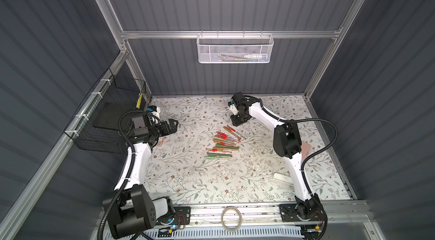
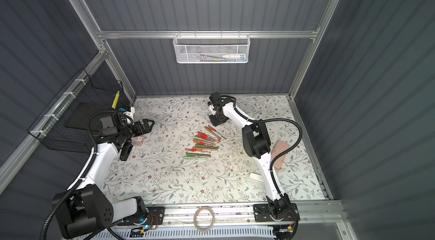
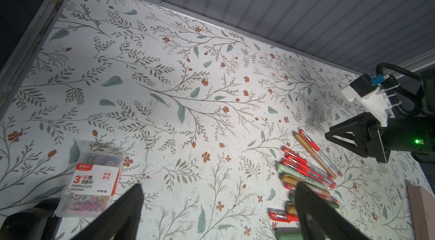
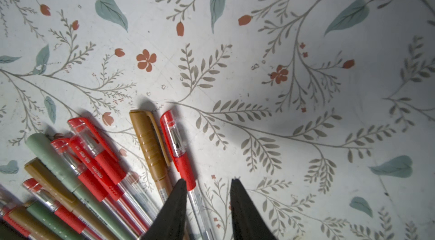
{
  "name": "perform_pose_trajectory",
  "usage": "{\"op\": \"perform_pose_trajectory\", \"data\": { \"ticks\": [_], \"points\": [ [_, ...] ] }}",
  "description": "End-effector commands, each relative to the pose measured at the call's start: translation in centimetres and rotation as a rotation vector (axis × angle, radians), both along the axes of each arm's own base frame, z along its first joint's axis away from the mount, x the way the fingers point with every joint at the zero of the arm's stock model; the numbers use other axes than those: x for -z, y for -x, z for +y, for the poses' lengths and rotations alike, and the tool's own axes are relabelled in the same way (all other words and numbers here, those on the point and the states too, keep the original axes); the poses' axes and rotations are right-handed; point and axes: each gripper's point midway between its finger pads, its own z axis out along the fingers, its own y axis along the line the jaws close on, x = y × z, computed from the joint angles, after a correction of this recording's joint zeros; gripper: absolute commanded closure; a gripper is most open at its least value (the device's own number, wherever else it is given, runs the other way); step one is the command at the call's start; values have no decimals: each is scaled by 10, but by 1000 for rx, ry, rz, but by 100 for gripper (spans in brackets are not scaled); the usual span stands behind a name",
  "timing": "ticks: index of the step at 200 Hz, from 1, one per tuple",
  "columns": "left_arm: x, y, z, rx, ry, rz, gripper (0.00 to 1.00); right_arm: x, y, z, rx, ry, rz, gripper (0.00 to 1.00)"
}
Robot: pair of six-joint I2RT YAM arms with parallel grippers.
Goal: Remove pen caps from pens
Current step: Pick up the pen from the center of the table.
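Note:
The pens (image 1: 223,143) (image 2: 204,143) lie capped in a loose fan at the middle of the floral table: clear ones with red caps, olive, pale-green and mustard ones. My right gripper (image 1: 236,120) (image 4: 209,181) hangs low over the pile's far end. Its jaws are narrowed but still apart. The clear barrel of a red-capped pen (image 4: 179,154) lies on the table below them, touching neither finger (image 4: 174,208). A mustard pen (image 4: 150,142) lies just beside it. My left gripper (image 1: 170,125) (image 3: 219,185) hovers wide open and empty, left of the pens (image 3: 306,175).
A clear box of paper clips (image 3: 91,180) (image 2: 137,141) sits under the left arm. A pink case (image 2: 280,154) and a white case (image 1: 282,177) lie by the right arm. A black wire basket (image 1: 106,118) hangs on the left wall and a white mesh basket (image 1: 235,49) on the back wall. A tape roll (image 1: 231,218) rests on the front rail.

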Motion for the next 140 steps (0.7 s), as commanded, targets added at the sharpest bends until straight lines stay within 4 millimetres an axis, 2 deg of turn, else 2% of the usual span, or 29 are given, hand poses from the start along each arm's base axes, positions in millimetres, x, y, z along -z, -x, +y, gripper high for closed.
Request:
{"op": "perform_pose_trajectory", "data": {
  "ticks": [1,50,140],
  "points": [
    [2,5,0,-7,33,13,0,6,9,9,-33,1,31,68],
    [1,5,2,-14,33,10,0,18,13,14,-43,8,58,72],
    [2,6,5,-24,37,12,0,41,16,6,-42,61,93,74]
  ]
}}
